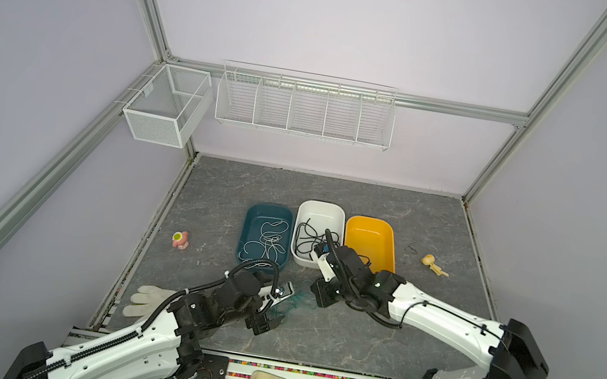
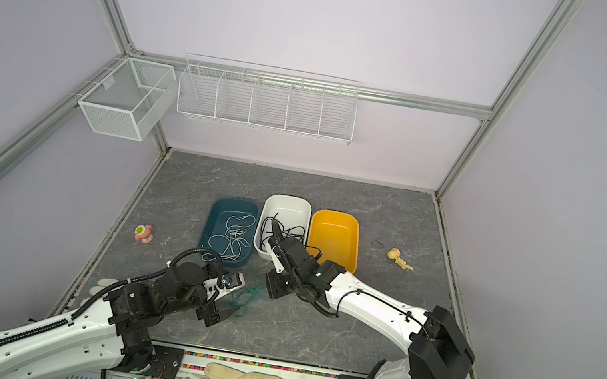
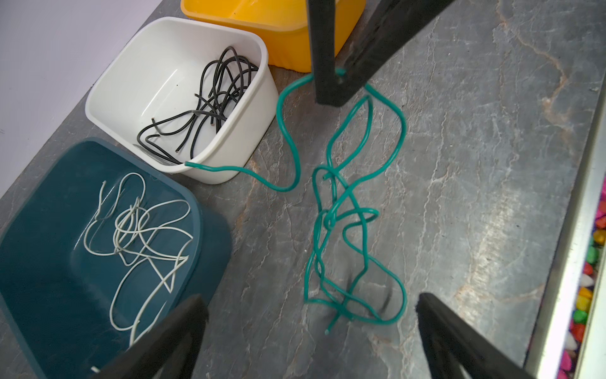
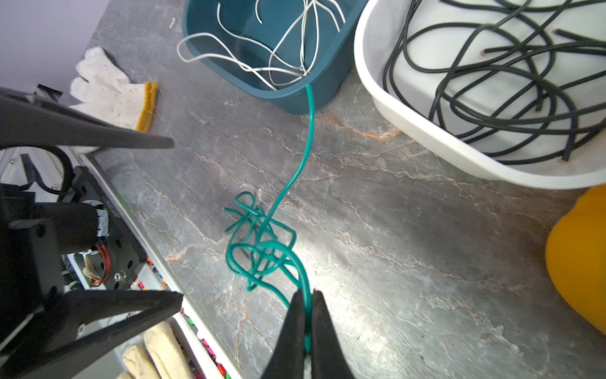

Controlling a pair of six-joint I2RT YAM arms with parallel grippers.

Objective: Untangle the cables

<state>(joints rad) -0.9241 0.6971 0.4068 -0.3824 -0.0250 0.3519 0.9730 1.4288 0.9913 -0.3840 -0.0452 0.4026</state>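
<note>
Right gripper [image 4: 305,297] clamped on one strand of the teal-green cable [image 3: 329,220], presumably to draw it out of its knot. The tangle lies on the worktop [image 1: 352,334] toward the front edge, in front of the bins. Left gripper [image 3: 310,300] hangs over it, jaws wide apart, likely placed to pin the rest. White cables [image 3: 137,229] sit in the teal bin [image 3: 213,236], black cables [image 3: 213,98] in the white bin [image 3: 252,131]. The green free end reaches close to the rims of the teal and white bins; the arm hides the grip in both top views.
</note>
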